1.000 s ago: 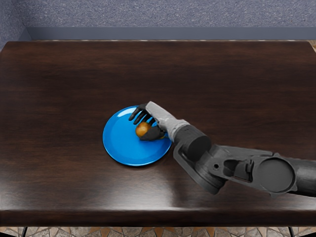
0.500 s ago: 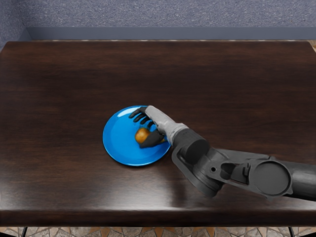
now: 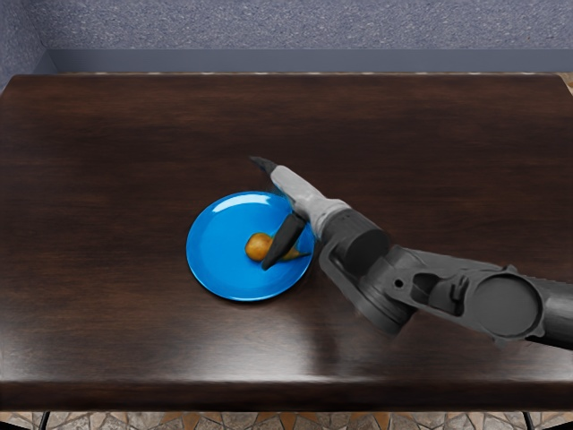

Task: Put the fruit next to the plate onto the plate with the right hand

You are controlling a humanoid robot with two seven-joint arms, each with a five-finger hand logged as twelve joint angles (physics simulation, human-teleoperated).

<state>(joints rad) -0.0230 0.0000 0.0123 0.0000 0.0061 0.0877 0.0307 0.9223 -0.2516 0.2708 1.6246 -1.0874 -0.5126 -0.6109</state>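
The fruit (image 3: 257, 244) sits on the plate (image 3: 219, 246), on the palm side of the right hand's (image 3: 295, 199) straightened fingers (image 3: 269, 168) and just beside the thumb, with the hand open and gripping nothing, so lifting clear looks unobstructed.

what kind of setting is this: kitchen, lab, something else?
Probably a bare simulated tabletop test scene rather than a furnished room: a dark wooden table against a grey textured wall, a blue plate with a small fruit on it, and the robot's right hand open over it.
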